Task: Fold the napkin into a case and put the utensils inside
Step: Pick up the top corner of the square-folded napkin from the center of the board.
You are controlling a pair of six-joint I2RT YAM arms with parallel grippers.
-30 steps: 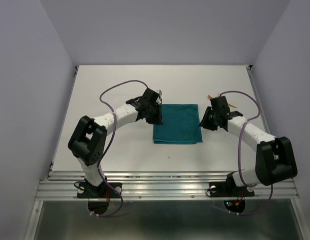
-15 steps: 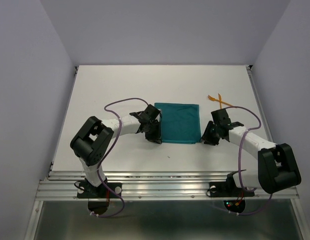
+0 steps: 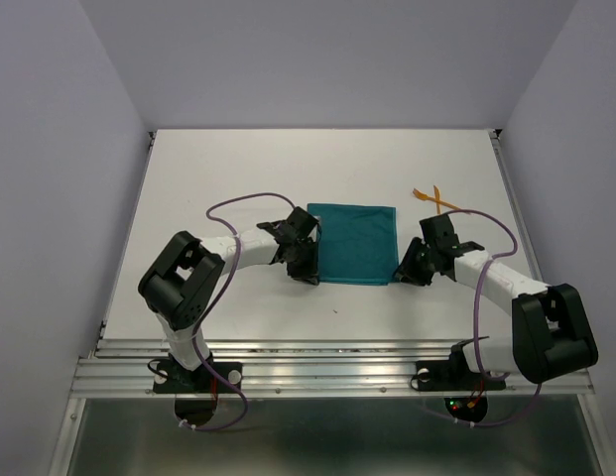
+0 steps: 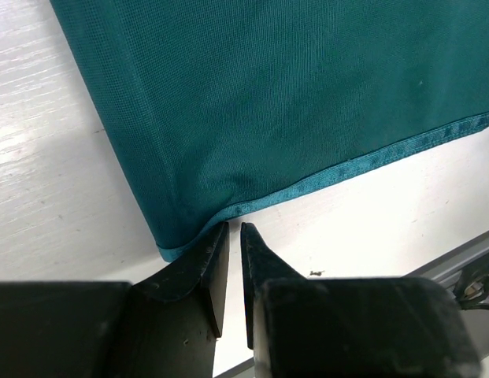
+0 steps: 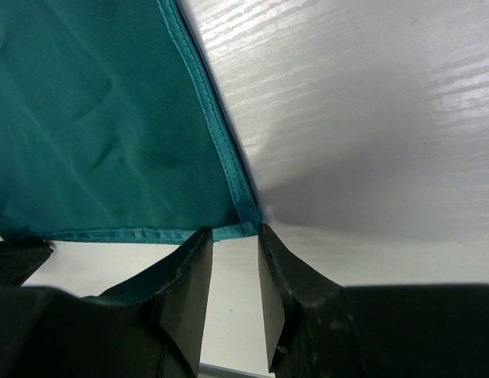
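Note:
The teal napkin (image 3: 359,243) lies flat on the white table as a folded rectangle. Two orange utensils (image 3: 433,198) lie crossed on the table just beyond its far right corner. My left gripper (image 3: 309,270) is at the napkin's near left corner. In the left wrist view its fingertips (image 4: 235,228) stand a narrow slit apart at the hem of the napkin (image 4: 268,102), with bare table showing between them. My right gripper (image 3: 400,273) is at the near right corner. Its jaws (image 5: 235,232) are open, and the corner of the napkin (image 5: 94,126) sits right at their tips.
A ribbed metal rail (image 3: 337,372) runs along the table's near edge, behind both arm bases. Pale walls close in the left, right and back sides. Purple cables (image 3: 238,203) loop above each forearm.
Both arms have pulled back from beside the napkin's far half to its near corners, uncovering the utensils. Over the last half second they have hardly moved.

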